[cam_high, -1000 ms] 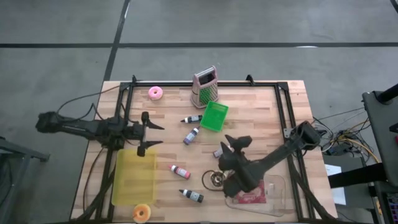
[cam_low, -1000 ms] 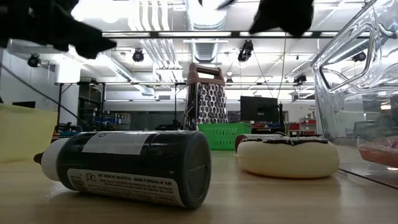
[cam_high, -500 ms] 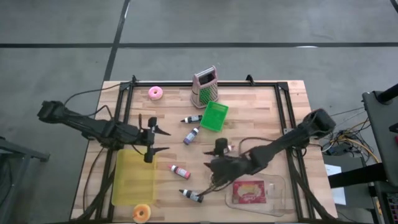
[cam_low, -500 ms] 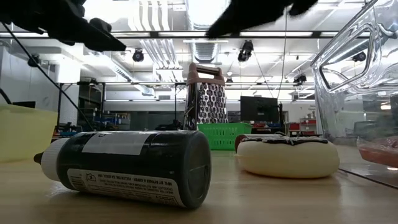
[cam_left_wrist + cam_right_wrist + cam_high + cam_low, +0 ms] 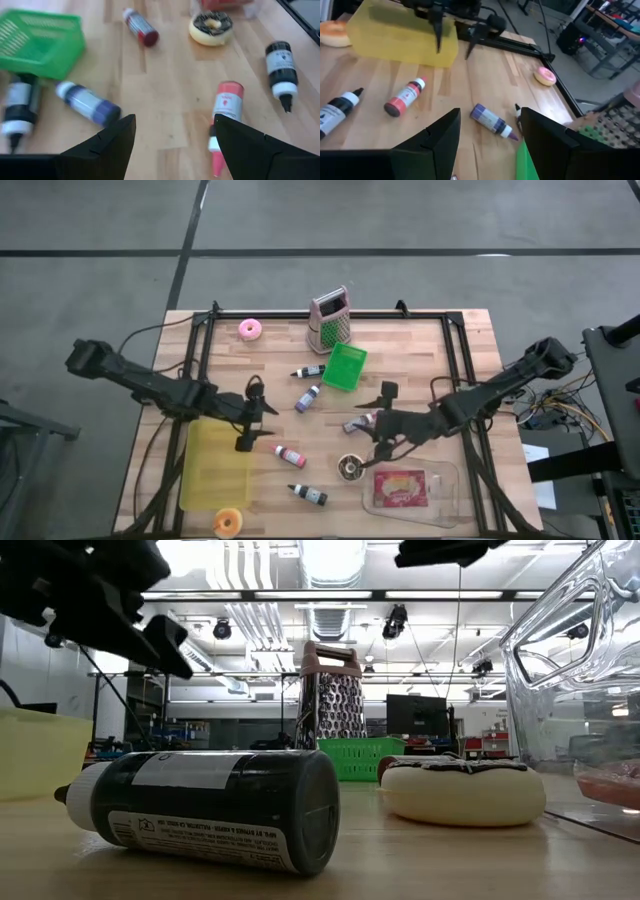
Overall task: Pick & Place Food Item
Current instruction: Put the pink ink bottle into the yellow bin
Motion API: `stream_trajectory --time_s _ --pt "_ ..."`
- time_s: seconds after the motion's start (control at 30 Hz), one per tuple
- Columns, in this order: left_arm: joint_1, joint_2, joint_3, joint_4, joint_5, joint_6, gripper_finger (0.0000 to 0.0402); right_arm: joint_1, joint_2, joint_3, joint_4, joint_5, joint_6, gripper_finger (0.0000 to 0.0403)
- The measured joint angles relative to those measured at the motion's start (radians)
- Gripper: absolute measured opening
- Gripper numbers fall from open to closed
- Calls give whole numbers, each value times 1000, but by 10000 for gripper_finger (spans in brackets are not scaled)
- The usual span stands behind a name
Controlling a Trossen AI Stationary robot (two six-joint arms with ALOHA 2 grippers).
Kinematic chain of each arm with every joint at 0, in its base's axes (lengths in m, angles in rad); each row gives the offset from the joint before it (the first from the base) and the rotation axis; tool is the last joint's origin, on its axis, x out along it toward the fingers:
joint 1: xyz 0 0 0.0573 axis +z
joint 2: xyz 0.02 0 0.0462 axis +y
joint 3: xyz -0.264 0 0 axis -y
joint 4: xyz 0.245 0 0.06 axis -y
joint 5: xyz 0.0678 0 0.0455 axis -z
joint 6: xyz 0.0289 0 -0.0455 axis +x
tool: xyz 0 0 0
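A chocolate-iced doughnut [image 5: 349, 467] lies flat on the table near the front, also in the left wrist view [image 5: 211, 27] and the low view [image 5: 462, 790]. A pink doughnut [image 5: 250, 330] lies at the far left, and an orange one [image 5: 228, 523] at the near edge. My left gripper [image 5: 258, 417] hangs open over the yellow bin's far right corner, nothing between its fingers [image 5: 174, 120]. My right gripper [image 5: 381, 420] hangs open above the table, a little to the far side of the chocolate doughnut, and is also empty [image 5: 490, 112].
A yellow bin [image 5: 215, 465] stands at the near left, and a clear container [image 5: 445, 480] holding a red item at the near right. A green basket [image 5: 345, 367] and a grater [image 5: 330, 320] stand toward the far edge. Several small bottles lie scattered mid-table, one [image 5: 357, 423] just beside my right gripper.
My left gripper has sunk closer to the table and tipped further down, staying open. My right gripper has turned from pointing down to nearly level, staying open. The chocolate doughnut has kept its place.
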Motion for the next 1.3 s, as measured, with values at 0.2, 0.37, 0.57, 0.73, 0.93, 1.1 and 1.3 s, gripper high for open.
stream_trajectory --time_s 0.2,0.37,0.57,0.73,0.93,1.1,1.3 --pt "-1 98 41 -1 44 -34 273 1 -9 -39 0 24 7 203" --pt "-1 189 100 -32 82 -38 273 2 14 -40 -1 35 7 203" --pt "-15 294 166 -145 160 -69 273 3 20 -40 -10 35 4 203" --pt "-46 361 196 -193 189 -77 273 5 20 -40 -24 35 3 203" --pt "-60 437 222 -212 234 -93 273 9 19 -39 -29 35 3 203" --pt "-64 467 229 -210 234 -93 273 13 19 -39 -28 35 3 203" --pt "-65 482 229 -186 217 -93 273 14 19 -39 -28 41 4 203"
